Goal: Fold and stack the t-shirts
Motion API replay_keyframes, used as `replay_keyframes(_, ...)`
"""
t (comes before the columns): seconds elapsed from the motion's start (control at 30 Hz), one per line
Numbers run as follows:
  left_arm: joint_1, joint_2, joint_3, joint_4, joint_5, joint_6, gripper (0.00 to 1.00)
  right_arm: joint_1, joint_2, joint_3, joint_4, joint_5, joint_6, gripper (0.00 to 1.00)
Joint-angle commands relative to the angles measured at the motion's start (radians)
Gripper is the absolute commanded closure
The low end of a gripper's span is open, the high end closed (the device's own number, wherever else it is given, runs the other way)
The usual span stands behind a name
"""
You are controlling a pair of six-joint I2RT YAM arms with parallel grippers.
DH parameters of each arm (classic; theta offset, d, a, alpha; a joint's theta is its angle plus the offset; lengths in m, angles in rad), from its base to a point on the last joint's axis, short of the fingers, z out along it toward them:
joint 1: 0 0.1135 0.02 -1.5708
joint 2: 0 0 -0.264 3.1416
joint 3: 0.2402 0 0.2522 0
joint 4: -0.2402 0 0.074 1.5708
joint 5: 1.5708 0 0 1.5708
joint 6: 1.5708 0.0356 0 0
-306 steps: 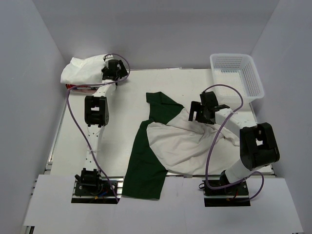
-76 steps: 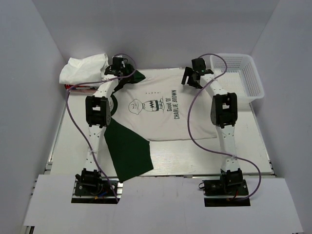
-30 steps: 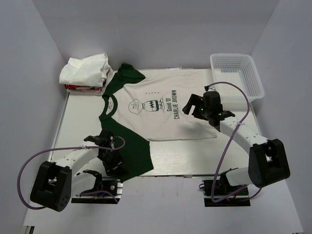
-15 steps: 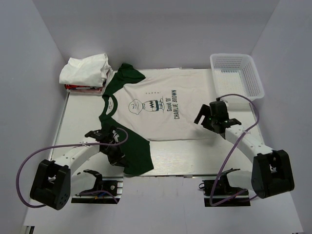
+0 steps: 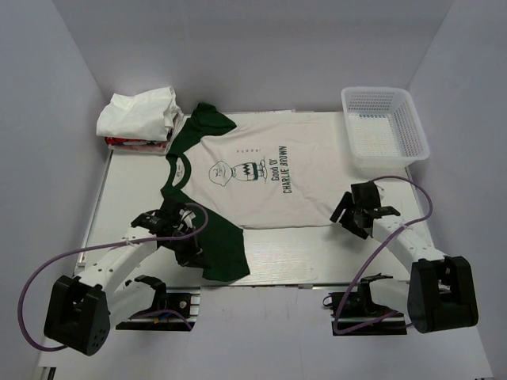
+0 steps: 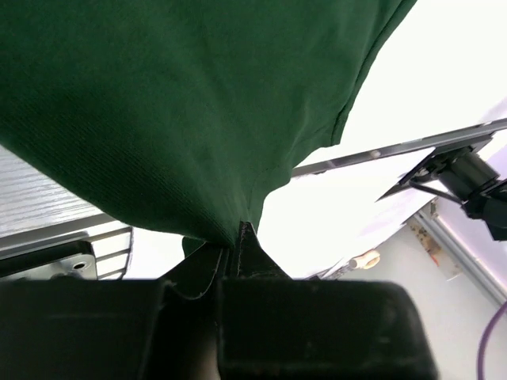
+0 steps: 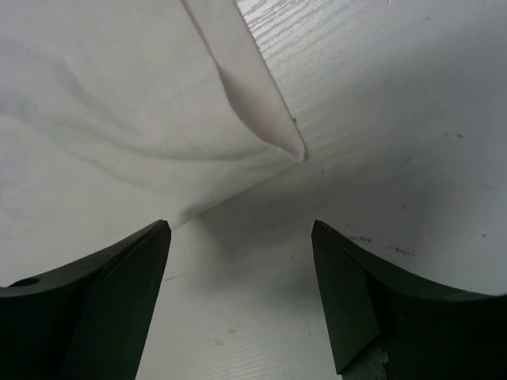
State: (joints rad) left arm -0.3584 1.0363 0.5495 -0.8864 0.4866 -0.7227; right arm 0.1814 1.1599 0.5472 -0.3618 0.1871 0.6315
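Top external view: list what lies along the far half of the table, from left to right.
stack of folded shirts → large off-white and green t-shirt → white mesh basket

The two are built alike. The left arm (image 5: 119, 255) and the right arm (image 5: 400, 235) both have slim white tubular links joined by chunky black joint housings (image 5: 75, 313) with rounded corners (the biggest one on each looks like a boxy fist). A thin purple cable (image 5: 392, 178) runs in slack loops along each arm. Each arm rises from a black base bracket (image 5: 150, 294) at the table's near edge. The left gripper (image 5: 188, 241) and right gripper (image 5: 360, 212) are matte black. Up close, the right gripper's fingers (image 7: 103, 309) are broad, smooth black wedges with plain, unmarked inner faces.
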Motion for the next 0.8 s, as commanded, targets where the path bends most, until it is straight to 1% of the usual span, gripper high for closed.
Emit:
replay_keyframes(0.0,-0.005,-0.006,0.024,-0.028,0.027,0.035,1.0,-0.02,0.017,0.011,0.041,-0.006,-0.004,0.23)
replay_keyframes(0.13,-0.005,-0.005,0.043,-0.039,0.027,0.045,1.0,-0.036,0.059,0.005,0.058,0.014,-0.007,0.24)
replay_keyframes(0.23,-0.005,-0.016,0.043,-0.039,0.027,0.045,1.0,-0.045,0.09,-0.023,0.101,0.018,-0.01,0.24)
replay_keyframes(0.27,-0.005,-0.016,0.032,-0.039,0.027,0.045,1.0,-0.048,0.107,-0.024,0.13,0.002,-0.016,0.26)
replay_keyframes(0.37,-0.005,-0.025,0.01,-0.039,0.027,0.036,1.0,-0.05,0.155,-0.023,0.144,-0.014,-0.021,0.32)
replay_keyframes(0.43,-0.005,-0.047,0.01,-0.048,0.027,0.035,1.0,-0.054,0.164,-0.032,0.158,-0.031,-0.026,0.4)
replay_keyframes(0.47,-0.005,-0.047,0.01,-0.057,0.008,0.016,1.0,-0.054,0.158,-0.033,0.159,-0.034,-0.026,0.46)
replay_keyframes(0.5,-0.005,-0.047,0.023,-0.068,-0.003,0.016,1.0,-0.054,0.153,-0.038,0.144,-0.038,-0.027,0.66)
replay_keyframes(0.57,-0.005,-0.056,0.033,-0.095,-0.003,0.006,1.0,-0.053,0.108,-0.039,0.103,-0.038,-0.041,0.9)
replay_keyframes(0.6,-0.005,-0.07,0.033,-0.104,0.006,0.006,1.0,-0.051,0.092,-0.038,0.065,-0.041,-0.046,1.0)
replay_keyframes(0.73,-0.005,-0.128,0.033,-0.137,0.026,-0.014,1.0,-0.051,-0.035,-0.035,-0.083,-0.048,-0.081,1.0)
replay_keyframes(0.77,-0.005,-0.128,0.033,-0.137,0.036,-0.023,1.0,-0.049,-0.049,-0.032,-0.095,-0.051,-0.09,1.0)
